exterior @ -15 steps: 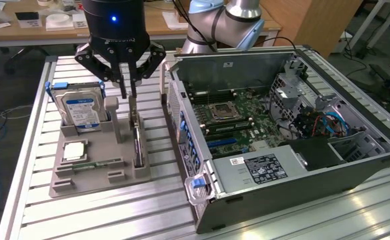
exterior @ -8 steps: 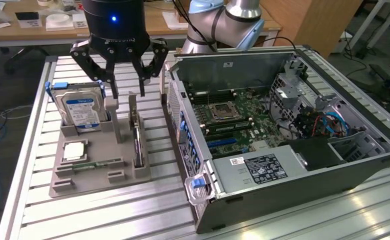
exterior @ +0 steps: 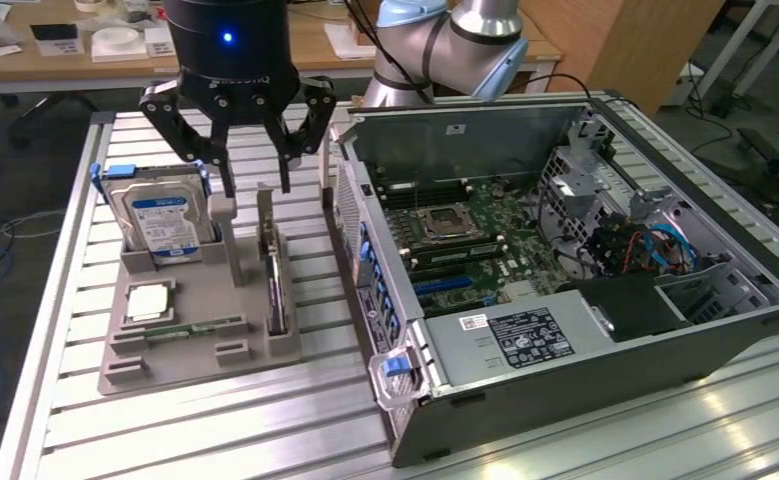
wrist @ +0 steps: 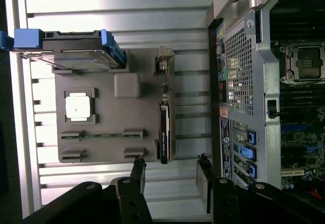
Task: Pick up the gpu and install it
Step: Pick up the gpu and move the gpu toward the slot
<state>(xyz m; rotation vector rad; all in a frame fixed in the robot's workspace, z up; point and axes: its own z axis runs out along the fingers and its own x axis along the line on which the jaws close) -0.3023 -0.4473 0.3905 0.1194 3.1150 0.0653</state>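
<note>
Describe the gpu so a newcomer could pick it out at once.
Beside the open computer case, on the exterior view's left, lies a grey holder tray. The gpu stands on edge along the tray's side nearest the case. Unlike the boxy, blue-labelled hard drive and the small memory stick, it is a thin dark card with a silver end bracket.

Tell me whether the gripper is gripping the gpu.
No: the gripper hangs open above the gpu, which stands on edge in the grey holder.
</note>
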